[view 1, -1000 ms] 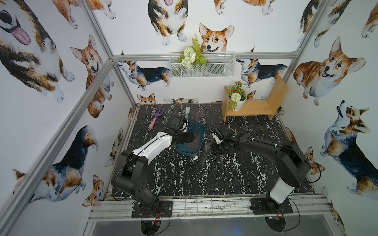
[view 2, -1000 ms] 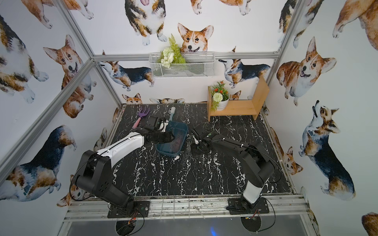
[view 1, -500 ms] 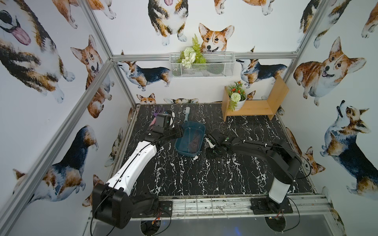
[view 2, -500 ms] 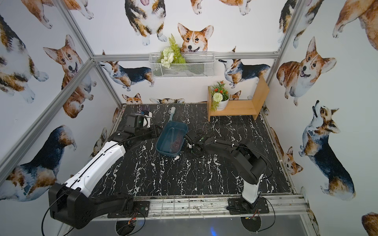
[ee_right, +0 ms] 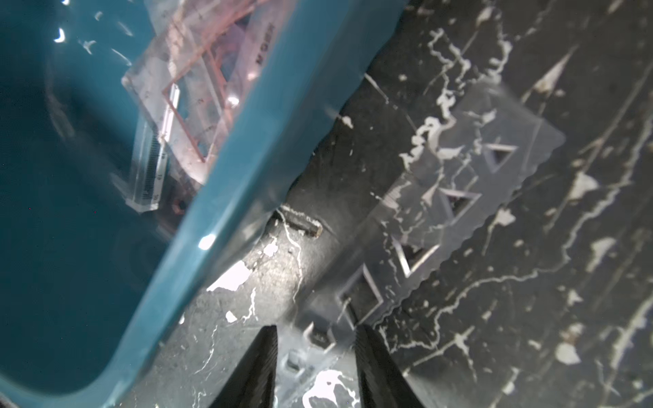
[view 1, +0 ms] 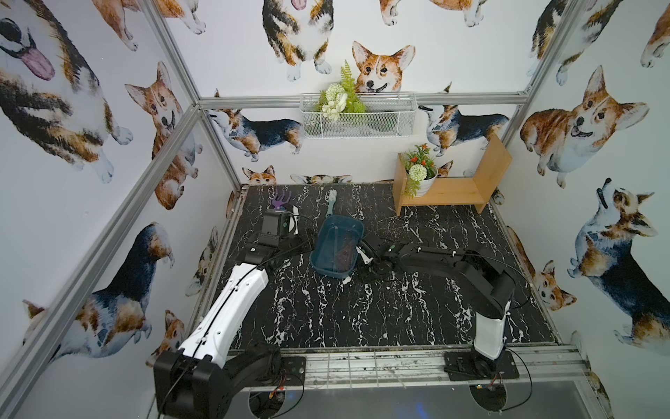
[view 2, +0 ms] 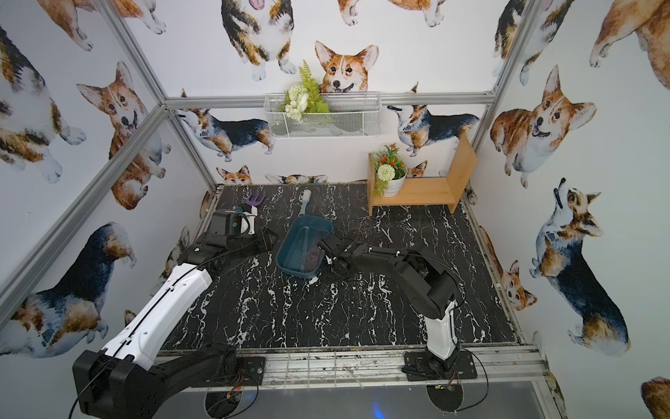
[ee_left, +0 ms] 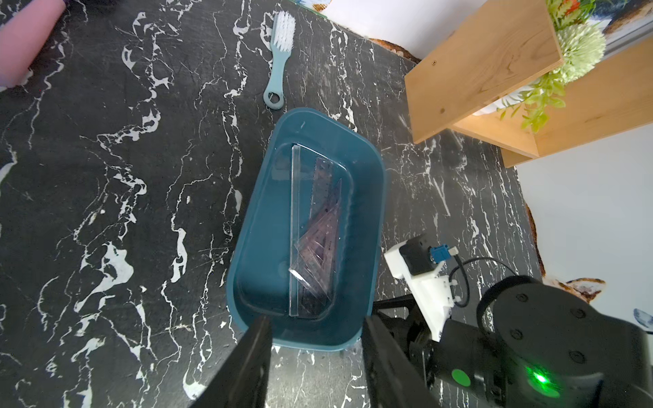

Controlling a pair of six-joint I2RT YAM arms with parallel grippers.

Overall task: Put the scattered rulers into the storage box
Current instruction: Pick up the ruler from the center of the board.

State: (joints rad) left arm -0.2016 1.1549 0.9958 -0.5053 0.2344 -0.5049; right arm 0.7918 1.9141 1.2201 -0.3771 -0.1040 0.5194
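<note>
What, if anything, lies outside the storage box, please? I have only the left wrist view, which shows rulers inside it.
Observer: One see-through stencil ruler lies flat on the table beside the storage box.
Operator: Where is the right gripper, please?
Observer: The right gripper straddles that ruler's near end, jaws apart; whether it pinches the ruler, I cannot tell.

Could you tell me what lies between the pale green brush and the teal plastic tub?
Only bare black marbled tabletop; the left wrist view shows the pale green brush and teal plastic tub apart.
</note>
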